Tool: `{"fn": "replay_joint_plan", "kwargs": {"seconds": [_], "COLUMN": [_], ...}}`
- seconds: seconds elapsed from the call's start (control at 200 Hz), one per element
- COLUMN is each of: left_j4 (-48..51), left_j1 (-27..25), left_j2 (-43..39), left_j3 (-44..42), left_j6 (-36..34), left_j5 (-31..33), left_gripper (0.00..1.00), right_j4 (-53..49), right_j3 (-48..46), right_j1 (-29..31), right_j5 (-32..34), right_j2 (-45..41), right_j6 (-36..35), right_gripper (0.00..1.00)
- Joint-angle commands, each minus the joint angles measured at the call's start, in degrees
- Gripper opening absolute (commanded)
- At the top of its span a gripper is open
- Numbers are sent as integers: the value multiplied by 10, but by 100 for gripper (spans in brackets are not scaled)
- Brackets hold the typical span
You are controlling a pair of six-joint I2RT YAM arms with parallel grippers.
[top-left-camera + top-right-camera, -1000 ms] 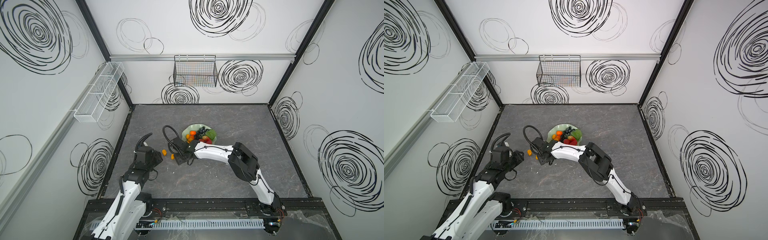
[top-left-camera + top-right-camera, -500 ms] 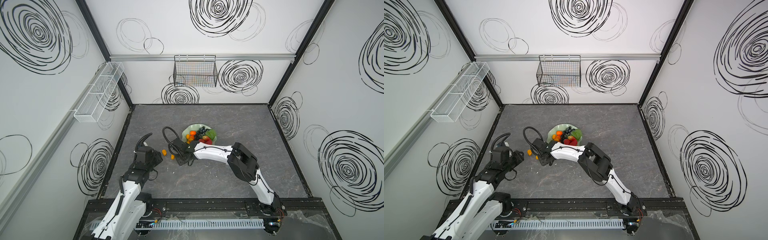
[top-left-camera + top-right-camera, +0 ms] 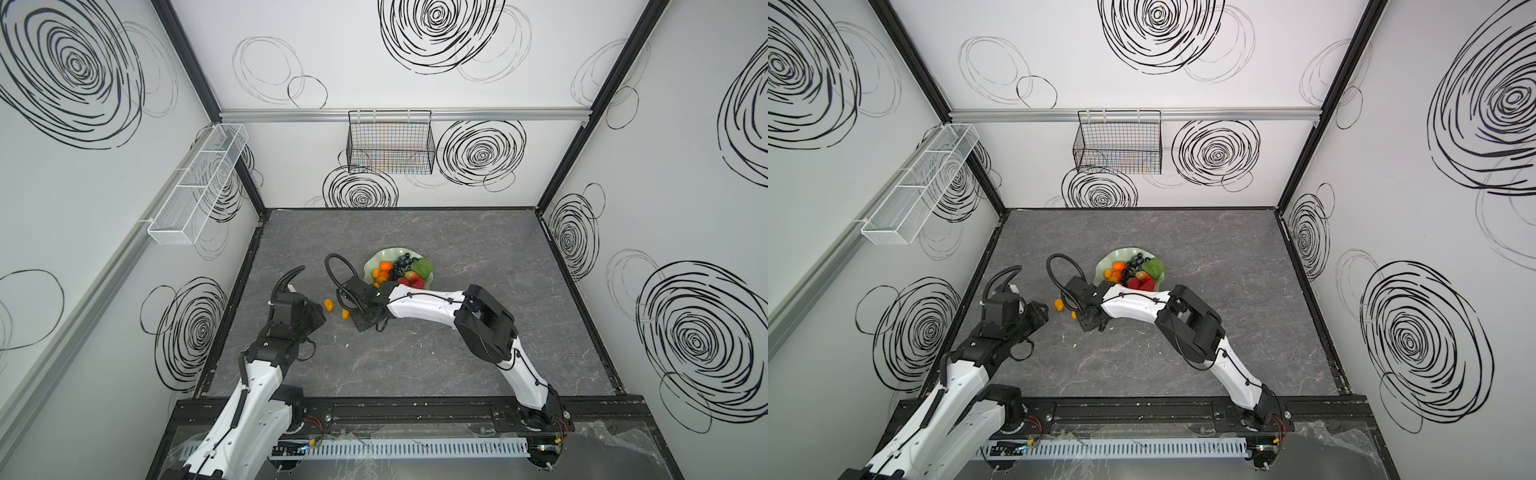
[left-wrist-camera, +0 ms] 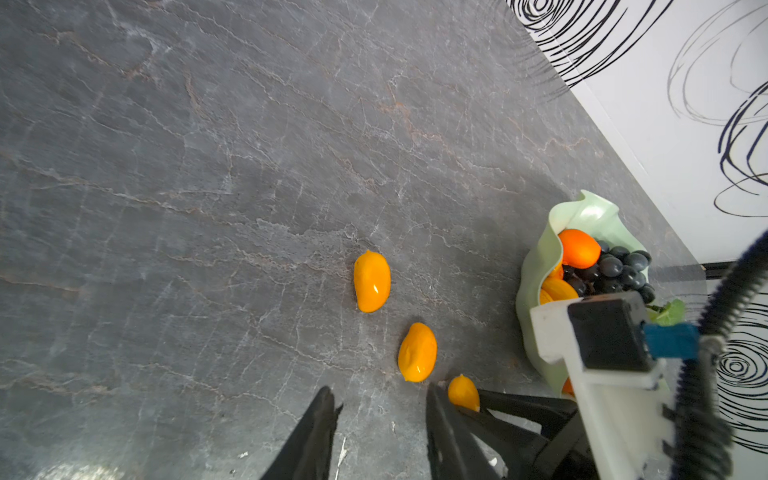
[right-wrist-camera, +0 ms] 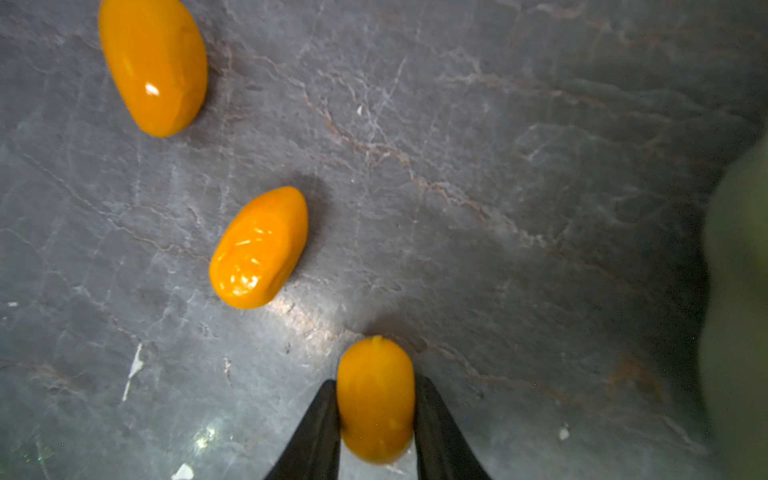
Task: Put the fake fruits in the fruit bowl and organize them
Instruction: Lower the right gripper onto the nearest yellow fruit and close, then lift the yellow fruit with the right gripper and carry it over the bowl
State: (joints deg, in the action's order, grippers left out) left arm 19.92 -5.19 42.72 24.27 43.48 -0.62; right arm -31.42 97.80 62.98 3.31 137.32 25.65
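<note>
Your right hand [image 5: 375, 382] pinches 1 kumquat [image 5: 376, 415] on the worktop [image 5: 540, 166], long axis pointing straight ahead of the hand. The fruit bowl [image 4: 536, 270] sits close beside that hand. Your left hand [image 4: 379, 390] hovers spread and empty.

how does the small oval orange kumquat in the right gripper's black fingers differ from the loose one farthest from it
The gripped kumquat is pinched by the right gripper; the farthest kumquat lies free on the grey table. The farthest lies close by the left gripper, the gripped one farther from it. Both are glossy orange ovals outside the pale green bowl.
</note>
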Motion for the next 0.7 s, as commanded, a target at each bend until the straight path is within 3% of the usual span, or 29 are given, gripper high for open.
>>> {"fn": "replay_joint_plan", "kwargs": {"seconds": [0.0,0.41,0.695], "left_j4": [-18,-48,-110], "left_j1": [4,-20,-155], "left_j2": [2,10,52], "left_j3": [-3,0,20], "left_j6": [-2,-4,18], "left_j5": [-5,-25,44], "left_gripper": [40,40,40], "right_j4": [23,104,146], "right_j3": [-14,-155,-281], "right_j1": [1,-8,-45], "right_j5": [-24,-74,-73], "right_j2": [-8,-160,-313], "right_j6": [1,15,40], "right_gripper": [33,29,25]}}
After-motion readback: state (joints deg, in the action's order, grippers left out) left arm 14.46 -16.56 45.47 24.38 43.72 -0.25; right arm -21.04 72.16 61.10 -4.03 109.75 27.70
